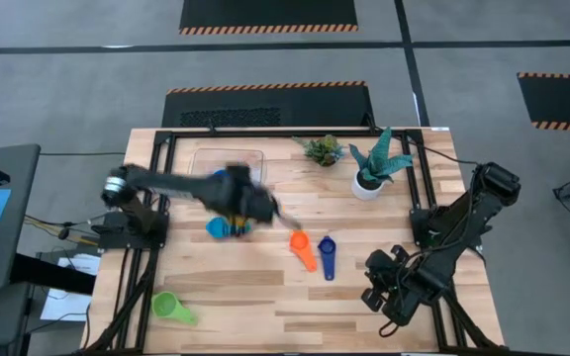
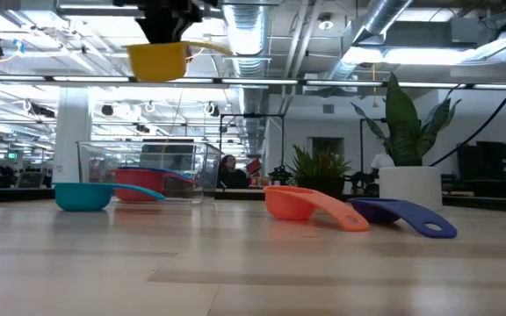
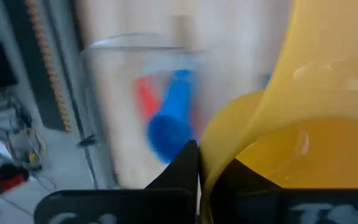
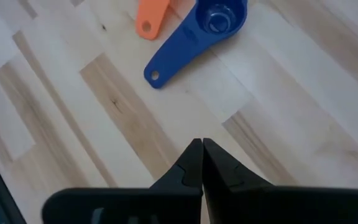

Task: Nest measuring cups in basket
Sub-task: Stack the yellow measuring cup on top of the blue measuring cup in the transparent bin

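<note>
My left gripper (image 1: 250, 208) is shut on the yellow cup (image 2: 158, 60), high above the table and just on the near side of the clear basket (image 1: 228, 151). The basket holds a red cup (image 2: 139, 183) and a blue cup (image 3: 169, 124). A light blue cup (image 1: 226, 229) rests on its base on the table below my left gripper. The orange cup (image 1: 303, 247) and the dark blue cup (image 1: 327, 255) lie side by side at mid-table. The green cup (image 1: 171, 307) lies near the front left corner. My right gripper (image 4: 201, 163) is shut and empty at the front right. My left gripper holds the yellow cup by its bowl wall (image 3: 213, 168), coming from above. One finger (image 3: 185, 171) shows outside the wall; the other shows inside it. The cup hangs lifted clear, bowl about level, handle (image 2: 209, 46) sticking out sideways.
A white plant pot (image 1: 367, 184) with a green plant stands at the back right, a small plant (image 1: 323, 150) beside it. The black frame rails (image 1: 156, 178) run along the table's left and right sides. Bare wood lies along the front middle (image 1: 265, 307).
</note>
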`<state>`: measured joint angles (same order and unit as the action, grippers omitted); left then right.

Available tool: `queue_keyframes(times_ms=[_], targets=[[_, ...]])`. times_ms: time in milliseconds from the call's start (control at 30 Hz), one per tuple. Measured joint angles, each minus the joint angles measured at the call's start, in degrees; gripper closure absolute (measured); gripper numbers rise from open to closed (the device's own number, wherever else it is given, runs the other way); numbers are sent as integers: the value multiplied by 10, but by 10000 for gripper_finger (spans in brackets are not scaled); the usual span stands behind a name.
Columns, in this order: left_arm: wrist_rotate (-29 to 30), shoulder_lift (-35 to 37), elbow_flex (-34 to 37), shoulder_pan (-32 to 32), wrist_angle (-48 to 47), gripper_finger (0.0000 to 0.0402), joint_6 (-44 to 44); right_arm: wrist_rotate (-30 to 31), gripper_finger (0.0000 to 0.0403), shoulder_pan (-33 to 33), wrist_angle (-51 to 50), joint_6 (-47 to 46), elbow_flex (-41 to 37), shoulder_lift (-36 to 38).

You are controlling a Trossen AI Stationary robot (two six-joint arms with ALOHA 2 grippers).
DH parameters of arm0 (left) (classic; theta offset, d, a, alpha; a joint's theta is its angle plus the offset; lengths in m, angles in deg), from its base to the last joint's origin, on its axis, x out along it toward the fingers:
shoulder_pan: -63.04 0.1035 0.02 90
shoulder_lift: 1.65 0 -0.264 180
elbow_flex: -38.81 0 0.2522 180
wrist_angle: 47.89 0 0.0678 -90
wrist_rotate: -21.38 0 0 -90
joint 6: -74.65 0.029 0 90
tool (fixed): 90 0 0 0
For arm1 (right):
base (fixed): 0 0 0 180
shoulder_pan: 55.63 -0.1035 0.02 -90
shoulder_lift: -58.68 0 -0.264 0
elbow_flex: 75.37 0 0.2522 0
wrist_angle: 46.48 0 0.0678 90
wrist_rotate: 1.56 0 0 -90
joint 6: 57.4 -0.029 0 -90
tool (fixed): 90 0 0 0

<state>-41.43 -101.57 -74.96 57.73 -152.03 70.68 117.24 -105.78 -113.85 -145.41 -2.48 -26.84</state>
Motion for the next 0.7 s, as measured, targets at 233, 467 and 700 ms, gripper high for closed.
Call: queue_keyframes(times_ms=[233,467,700], targets=[[-15,127,87,170,60,401,123,25,390,0,-7,13,0,0],[-114,168,197,297,128,401,277,32,383,17,-6,15,0,0],[-150,163,301,350,247,401,371,31,387,47,14,15,-1,0]])
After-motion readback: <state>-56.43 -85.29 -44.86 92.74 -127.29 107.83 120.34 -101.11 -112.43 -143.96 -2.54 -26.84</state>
